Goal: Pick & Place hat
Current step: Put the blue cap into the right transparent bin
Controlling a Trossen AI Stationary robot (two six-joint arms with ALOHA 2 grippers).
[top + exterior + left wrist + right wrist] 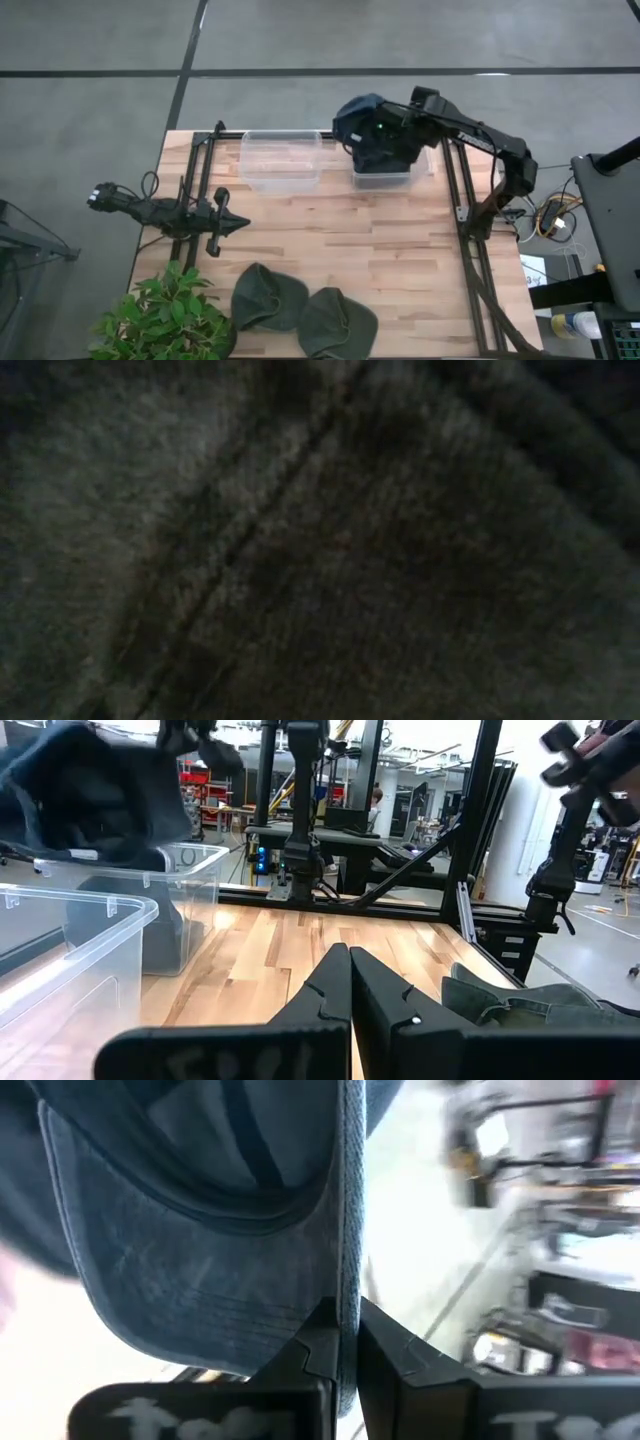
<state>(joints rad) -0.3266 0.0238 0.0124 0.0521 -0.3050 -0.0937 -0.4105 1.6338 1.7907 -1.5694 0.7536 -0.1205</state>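
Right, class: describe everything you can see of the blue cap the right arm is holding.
The blue cap is a faded denim-like cloth with rows of stitching across its brim. The right hand pinches its thin edge between both fingers, so it hangs in the air. From above, it hangs dark over the right-hand clear bin at the table's far edge, which already holds something dark. It seems to touch only the fingers.

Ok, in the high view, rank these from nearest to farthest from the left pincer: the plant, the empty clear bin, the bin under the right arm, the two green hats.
1. Empty clear bin, toward the far edge.
2. Plant, at the near-left corner.
3. Two green hats, at the near edge.
4. Bin under the right arm, far right; the right pincer holds a blue hat above it.
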